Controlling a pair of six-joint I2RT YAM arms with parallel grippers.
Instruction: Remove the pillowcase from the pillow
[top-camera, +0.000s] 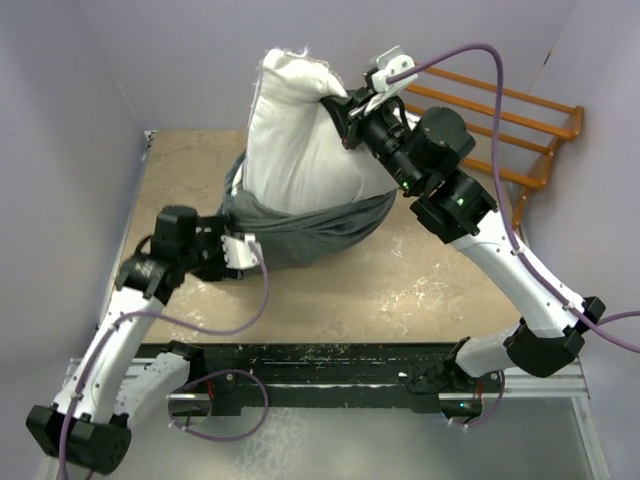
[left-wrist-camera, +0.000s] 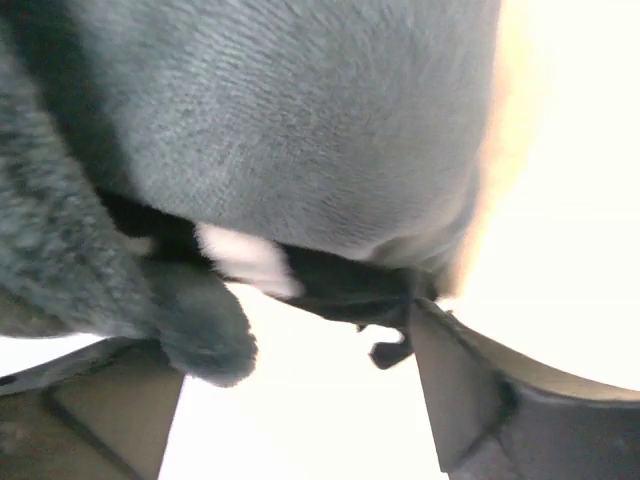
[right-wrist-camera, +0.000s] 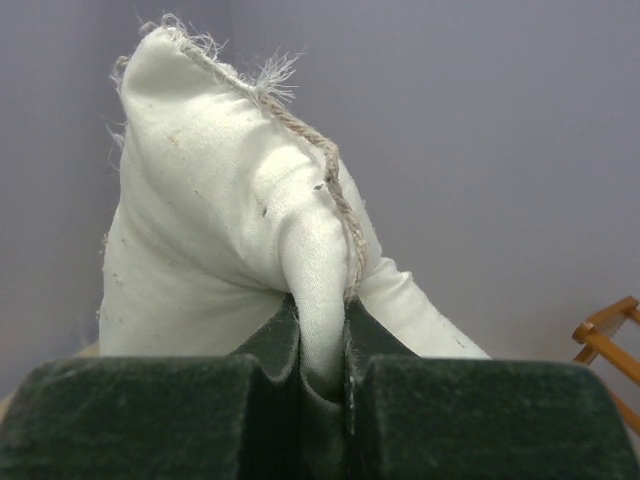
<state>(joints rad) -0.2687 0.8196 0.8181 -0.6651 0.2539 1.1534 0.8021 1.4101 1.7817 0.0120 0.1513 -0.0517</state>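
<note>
Two pincers meet at a bundle near the middle of the far edge of the table. The right pincer is clenched on a fold at the upper corner of the pillow, beside its frayed seam, and holds it upright on end. The pillowcase shows its grey plush side and is bunched in a band around the pillow's lower end, with the white upper part bare. The left pincer sits low at the pillowcase's left, nearer side. It is released: its fingers stand apart, grey plush hangs just above them, and one fold droops beside the left finger. A wooden rack sits by the far right corner.
</note>
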